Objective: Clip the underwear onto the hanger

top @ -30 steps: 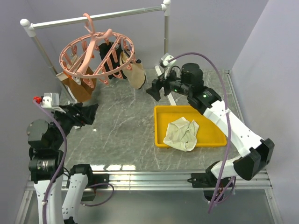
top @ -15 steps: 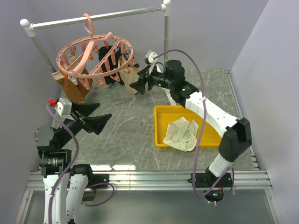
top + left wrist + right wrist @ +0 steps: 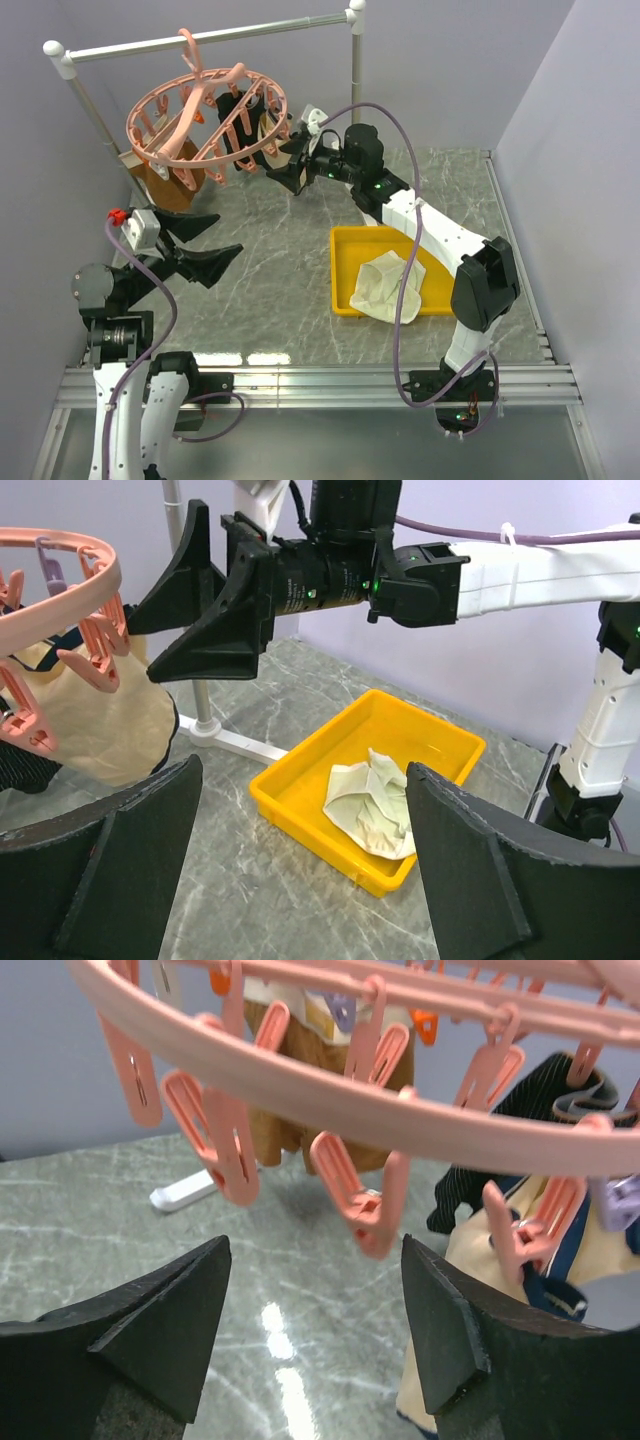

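The yellow tray [image 3: 346, 250] sat right of centre on the table [image 3: 270, 270]. It held only the underwear [image 3: 385, 288], a crumpled cream heap in the tray's near half, reaching the near rim. The right arm and its purple cable crossed above the tray's far corner and hid part of it.

The hanger [image 3: 330, 1085] hung tilted from the white rail [image 3: 200, 38] at the rear left. A brown garment [image 3: 175, 182], a black garment [image 3: 235, 112] and a tan-beige garment [image 3: 100, 720] were clipped under it. They overlapped, so their outlines were hard to separate.

The right end effector [image 3: 315, 1245] sat just below the ring's near side, jaws apart and empty, with a pink clip [image 3: 365, 1210] dangling just above the gap. The left end effector [image 3: 300, 780] was spread wide, holding nothing, above the table's left side.

Bare marble lay open between it and the tray. Walls closed the rear and right.
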Tool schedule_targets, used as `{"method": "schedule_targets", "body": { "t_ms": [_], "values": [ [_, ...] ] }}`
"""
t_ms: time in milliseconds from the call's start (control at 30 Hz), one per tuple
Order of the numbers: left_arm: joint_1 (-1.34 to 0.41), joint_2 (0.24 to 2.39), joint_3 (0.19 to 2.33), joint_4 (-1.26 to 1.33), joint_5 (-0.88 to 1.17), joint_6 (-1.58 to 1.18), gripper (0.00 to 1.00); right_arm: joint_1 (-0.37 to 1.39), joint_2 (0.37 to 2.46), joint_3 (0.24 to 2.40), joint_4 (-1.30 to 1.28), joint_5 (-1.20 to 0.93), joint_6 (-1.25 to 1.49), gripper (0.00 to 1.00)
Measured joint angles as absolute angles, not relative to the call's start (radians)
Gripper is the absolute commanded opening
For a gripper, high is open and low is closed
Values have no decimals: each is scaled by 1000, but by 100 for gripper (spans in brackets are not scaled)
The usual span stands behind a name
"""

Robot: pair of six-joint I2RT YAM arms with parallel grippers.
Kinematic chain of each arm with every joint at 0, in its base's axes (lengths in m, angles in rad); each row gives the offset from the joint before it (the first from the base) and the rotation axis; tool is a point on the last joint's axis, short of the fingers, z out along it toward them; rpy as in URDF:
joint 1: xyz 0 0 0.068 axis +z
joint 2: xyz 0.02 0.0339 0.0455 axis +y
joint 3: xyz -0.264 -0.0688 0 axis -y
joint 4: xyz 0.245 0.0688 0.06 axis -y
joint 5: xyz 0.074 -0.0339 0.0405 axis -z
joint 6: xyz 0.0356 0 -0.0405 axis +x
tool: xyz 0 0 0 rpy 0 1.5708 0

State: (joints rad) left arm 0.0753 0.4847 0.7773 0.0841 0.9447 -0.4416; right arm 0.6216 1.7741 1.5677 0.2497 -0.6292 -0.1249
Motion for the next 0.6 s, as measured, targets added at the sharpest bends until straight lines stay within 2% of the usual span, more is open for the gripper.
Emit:
{"method": "schedule_targets", "body": {
  "t_ms": [367,600],
  "values": [
    [65,616,773,273,945,-589,87,622,1826,1612,289,-644,-128,66],
    [-8,657,786,283,919,-589,84,623,1858,1624,286,-648,-126,59]
  ]
}}
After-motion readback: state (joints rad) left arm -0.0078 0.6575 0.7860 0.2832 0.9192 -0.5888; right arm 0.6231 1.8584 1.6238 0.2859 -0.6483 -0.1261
